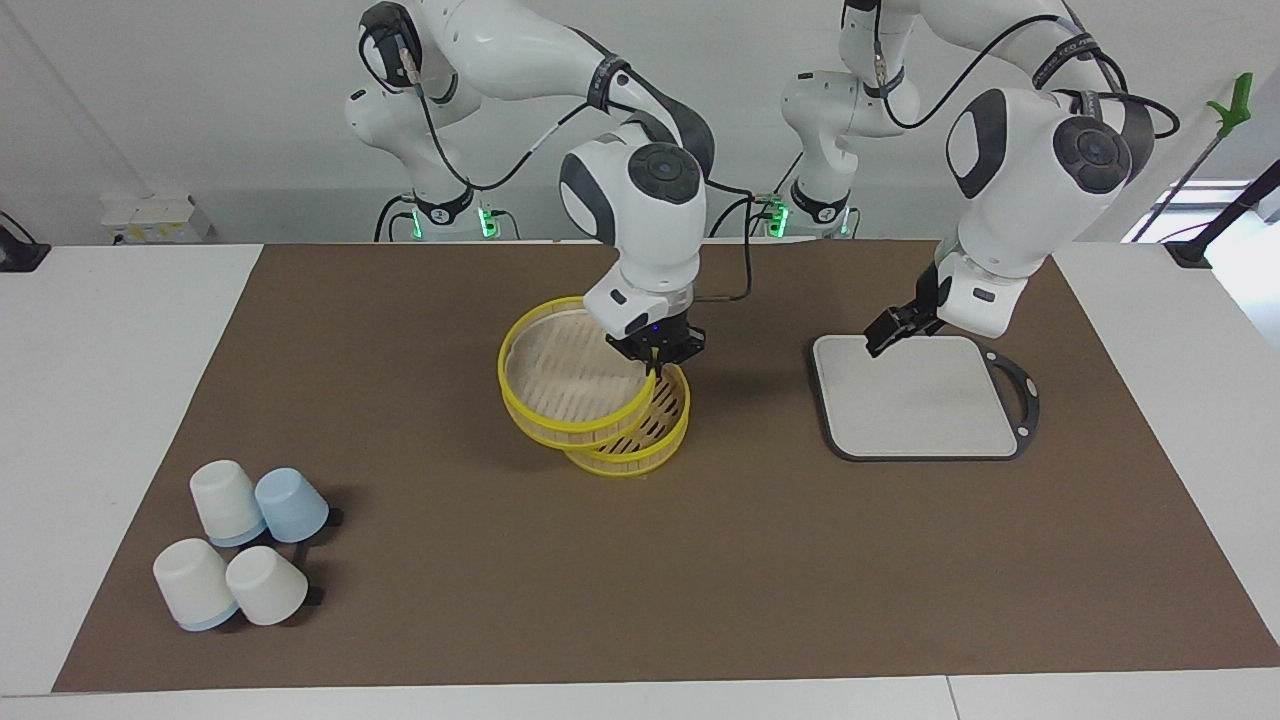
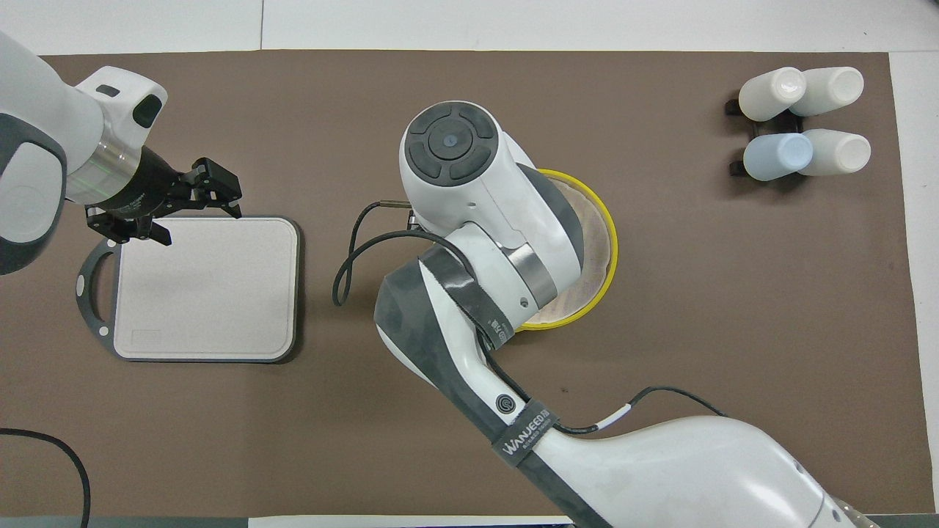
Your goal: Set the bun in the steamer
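You are looking at a late stage: the bun is not showing in either view, so it is most likely sitting in the steamer already. At the centre of the facing frame the right gripper is pinching the yellow rim of the upper tier, fingers narrow on it. That tier is hanging tilted and partly off the lower tier, whose slatted floor is partly showing. Toward the left arm's end, the left gripper is hovering over the upper edge of the grey board, fingers looking spread with nothing between them (the board itself is carrying nothing). By my reading, closing the basket is the step in hand; only setting the upper tier back in place is remaining.

A brown mat is covering the white worktop. 4 upturned cups are clustering in a bottom corner of the facing frame, well apart from the steamer. A plain white wall is running along the top.
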